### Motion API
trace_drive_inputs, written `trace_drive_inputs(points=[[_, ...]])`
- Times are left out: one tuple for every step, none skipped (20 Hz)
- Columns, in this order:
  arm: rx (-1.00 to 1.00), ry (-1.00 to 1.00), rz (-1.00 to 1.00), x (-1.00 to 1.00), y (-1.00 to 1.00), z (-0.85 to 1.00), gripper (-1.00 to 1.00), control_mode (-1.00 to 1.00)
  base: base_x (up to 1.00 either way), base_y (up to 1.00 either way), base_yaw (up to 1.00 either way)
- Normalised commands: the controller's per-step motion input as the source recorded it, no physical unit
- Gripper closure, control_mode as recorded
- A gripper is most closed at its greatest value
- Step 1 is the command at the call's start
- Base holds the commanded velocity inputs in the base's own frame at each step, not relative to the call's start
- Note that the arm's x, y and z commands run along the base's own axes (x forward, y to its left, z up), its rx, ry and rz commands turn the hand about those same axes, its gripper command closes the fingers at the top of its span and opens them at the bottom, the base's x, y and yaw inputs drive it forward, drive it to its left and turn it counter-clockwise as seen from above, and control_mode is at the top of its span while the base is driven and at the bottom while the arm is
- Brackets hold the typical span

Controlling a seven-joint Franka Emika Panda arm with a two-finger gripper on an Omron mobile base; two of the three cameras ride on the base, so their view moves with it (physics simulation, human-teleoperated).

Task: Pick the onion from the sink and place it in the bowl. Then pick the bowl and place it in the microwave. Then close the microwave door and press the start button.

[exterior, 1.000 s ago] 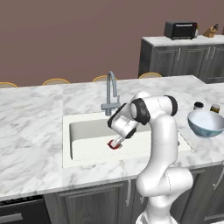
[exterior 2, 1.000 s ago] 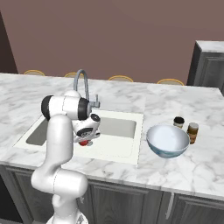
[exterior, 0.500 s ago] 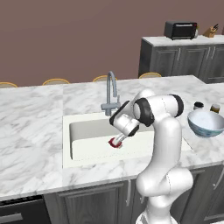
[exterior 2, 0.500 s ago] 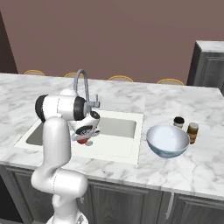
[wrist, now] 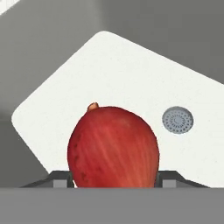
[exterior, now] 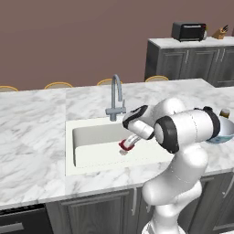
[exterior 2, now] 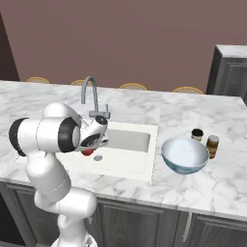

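Observation:
The red onion (wrist: pixel 113 146) sits between my gripper's (wrist: pixel 113 180) two fingertips, which are shut on its sides. It hangs a little above the floor of the off-white sink (exterior: pixel 91 137), close to the round drain (wrist: pixel 177 120). From the base views the onion (exterior: pixel 124 146) (exterior 2: pixel 87 152) shows as a small red spot under my hand, in front of the grey faucet (exterior: pixel 116 98). The white and blue bowl (exterior 2: pixel 185 154) stands on the counter right of the sink, and my elbow partly hides the bowl (exterior: pixel 221 133) in the left base view. The microwave and its door are out of view.
Two small spice jars (exterior 2: pixel 204 140) stand just behind the bowl. A black toaster (exterior: pixel 188 31) and a knife block (exterior: pixel 220 32) sit on the far dark cabinets. White marble counter (exterior: pixel 32 123) surrounds the sink on all sides.
The hand has risen slightly with the onion held in it, and the arm's elbow has swung out over the sink's front right.

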Motion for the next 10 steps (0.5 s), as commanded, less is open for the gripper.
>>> trace_drive_inputs(points=[[0.00, 0.12, -0.05, -0.31, -0.51, 0.94, 1.00, -1.00, 0.00, 0.00, 0.00], [0.00, 0.13, -0.04, -0.29, -0.57, 0.94, 1.00, -1.00, 0.00, 0.00, 0.00], [0.00, 0.15, -0.04, -0.15, -0.59, 0.94, 1.00, -1.00, 0.00, 0.00, 0.00], [0.00, 0.16, -0.05, -0.14, -0.63, 0.99, 1.00, -1.00, 0.00, 0.00, 0.00], [0.00, 0.16, -0.06, -0.11, -0.71, 0.99, 1.00, -1.00, 0.00, 0.00, 0.00], [0.00, 0.17, -0.07, -0.08, -0.71, 1.00, 1.00, -1.00, 0.00, 0.00, 0.00], [0.00, 0.19, -0.09, -0.08, -0.75, 1.00, 1.00, -1.00, 0.00, 0.00, 0.00], [0.00, 0.18, -0.10, -0.05, -0.77, 1.00, 1.00, -1.00, 0.00, 0.00, 0.00], [0.00, 0.18, -0.12, 0.00, -0.76, 1.00, 1.00, -1.00, 0.00, 0.00, 0.00], [0.00, 0.19, -0.14, -0.06, -0.81, 1.00, 1.00, -1.00, 0.00, 0.00, 0.00]])
